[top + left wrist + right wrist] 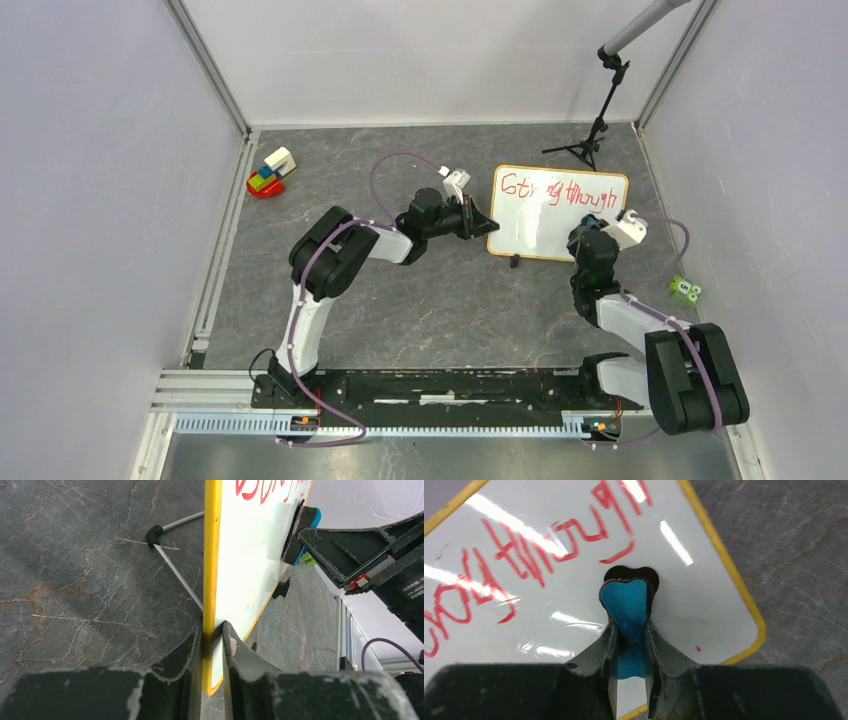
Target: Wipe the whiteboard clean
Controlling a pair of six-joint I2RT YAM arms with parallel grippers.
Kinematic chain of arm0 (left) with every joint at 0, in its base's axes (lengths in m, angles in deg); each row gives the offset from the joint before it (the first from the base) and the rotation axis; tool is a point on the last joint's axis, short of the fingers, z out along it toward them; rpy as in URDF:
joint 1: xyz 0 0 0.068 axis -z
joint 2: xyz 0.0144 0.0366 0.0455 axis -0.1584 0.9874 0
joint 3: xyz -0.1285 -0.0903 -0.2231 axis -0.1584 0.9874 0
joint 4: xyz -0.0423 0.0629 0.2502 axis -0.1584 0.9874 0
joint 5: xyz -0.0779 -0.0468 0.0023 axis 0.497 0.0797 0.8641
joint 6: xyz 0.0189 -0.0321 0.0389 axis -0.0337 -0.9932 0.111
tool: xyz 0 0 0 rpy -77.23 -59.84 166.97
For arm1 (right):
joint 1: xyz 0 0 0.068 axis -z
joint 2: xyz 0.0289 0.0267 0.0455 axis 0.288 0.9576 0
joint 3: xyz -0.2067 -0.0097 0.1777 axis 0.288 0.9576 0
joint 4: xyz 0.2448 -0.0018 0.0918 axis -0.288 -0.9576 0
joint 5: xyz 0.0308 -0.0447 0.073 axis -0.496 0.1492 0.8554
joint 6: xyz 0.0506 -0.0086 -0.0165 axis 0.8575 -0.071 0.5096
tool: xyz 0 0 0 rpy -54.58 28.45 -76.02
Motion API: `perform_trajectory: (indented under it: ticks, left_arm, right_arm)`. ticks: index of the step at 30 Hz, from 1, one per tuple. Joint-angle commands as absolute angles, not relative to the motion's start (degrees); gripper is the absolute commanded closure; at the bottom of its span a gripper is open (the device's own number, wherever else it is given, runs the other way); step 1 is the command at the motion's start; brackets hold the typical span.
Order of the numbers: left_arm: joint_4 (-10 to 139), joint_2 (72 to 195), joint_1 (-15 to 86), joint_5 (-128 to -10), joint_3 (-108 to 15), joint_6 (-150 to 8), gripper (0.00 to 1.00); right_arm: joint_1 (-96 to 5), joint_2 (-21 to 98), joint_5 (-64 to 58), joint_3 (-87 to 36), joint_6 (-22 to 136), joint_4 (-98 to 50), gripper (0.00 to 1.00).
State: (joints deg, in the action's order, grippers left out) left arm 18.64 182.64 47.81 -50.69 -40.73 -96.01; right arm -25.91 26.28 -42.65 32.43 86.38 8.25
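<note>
Within left claw (212, 630), whiteboard (250, 545) edge clamped, right claw (629, 627) gripping blue eraser (626, 600) against it

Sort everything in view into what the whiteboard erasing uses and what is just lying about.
In use: whiteboard, clamped at its edge by the left end effector; blue eraser, held by the right end effector.

Lying about: coloured block toy; green blocks; black tripod stand.

Colourful toy boat (271, 172), black tripod (597, 128), green block (685, 290)
</note>
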Motion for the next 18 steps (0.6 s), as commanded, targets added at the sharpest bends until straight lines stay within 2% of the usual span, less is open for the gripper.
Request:
perform_trajectory:
  ticks: [1, 7, 12, 18]
  left_arm:
    - [21.82, 180.45, 47.4, -52.87, -40.94, -91.93, 0.98]
    - [21.6, 180.48, 47.35, -52.74, -41.07, -92.22, 0.98]
    - [21.81, 180.48, 47.37, -52.74, -41.07, -92.24, 0.98]
    - [22.17, 180.55, 47.39, -52.82, -41.25, -92.02, 0.98]
  right_arm:
    - [-20.42, 25.25, -45.69, 39.55, 92.91, 4.71, 1.0]
    - [-17.13, 20.68, -43.88, 46.08, 94.71, 5.39, 1.0]
    - [-17.09, 20.69, -39.83, 39.94, 88.35, 4.16, 1.0]
    - [-20.93, 13.79, -45.62, 31.4, 81.49, -2.6, 1.0]
